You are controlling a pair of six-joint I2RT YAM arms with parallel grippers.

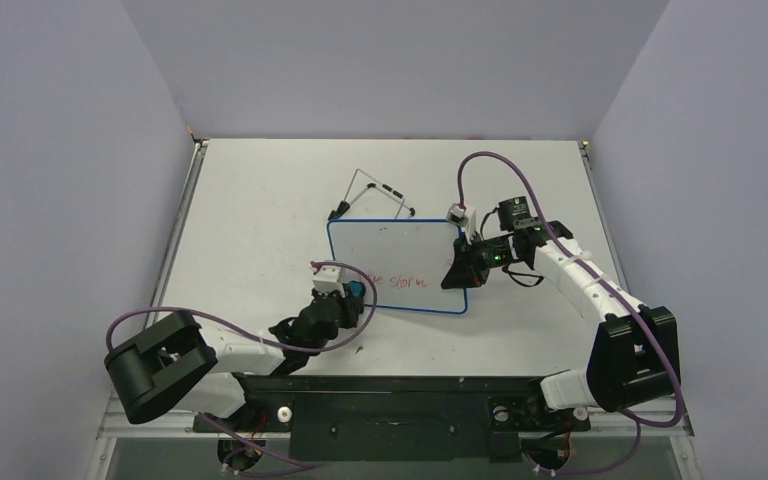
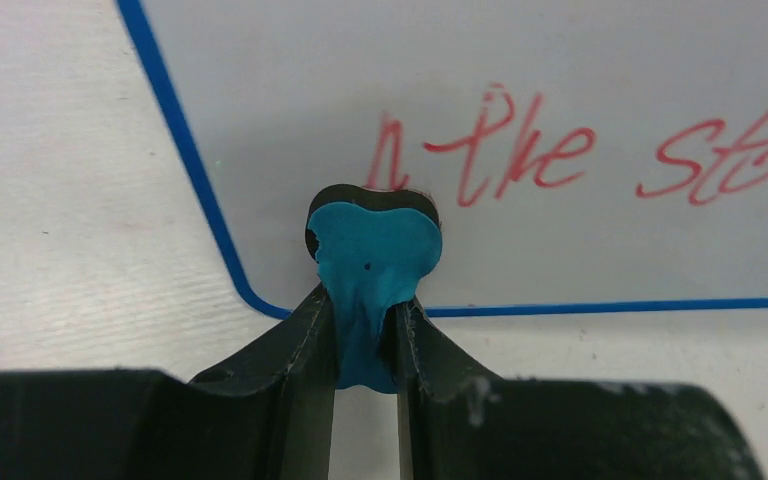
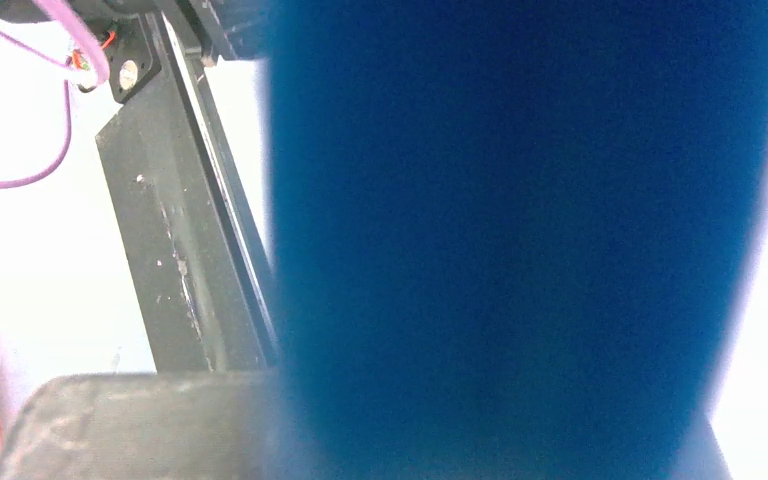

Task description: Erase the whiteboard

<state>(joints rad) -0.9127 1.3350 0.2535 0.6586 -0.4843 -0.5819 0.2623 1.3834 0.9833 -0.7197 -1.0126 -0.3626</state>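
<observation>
Whiteboard (image 1: 400, 252) lies on table (image 1: 250, 215), stand (image 1: 390, 188) behind it.

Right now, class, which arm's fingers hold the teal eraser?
The left arm's fingers pinch the teal eraser at the whiteboard's corner; the right arm's fingers sit at its right edge.

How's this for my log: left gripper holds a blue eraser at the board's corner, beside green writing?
Wrong colour: the writing is red, as the left wrist view shows. The left gripper does hold a blue eraser at the corner of the board.

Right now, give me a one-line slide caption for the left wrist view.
Left gripper pinches the blue eraser at the whiteboard's rounded corner, beside red handwriting not yet wiped.
</observation>
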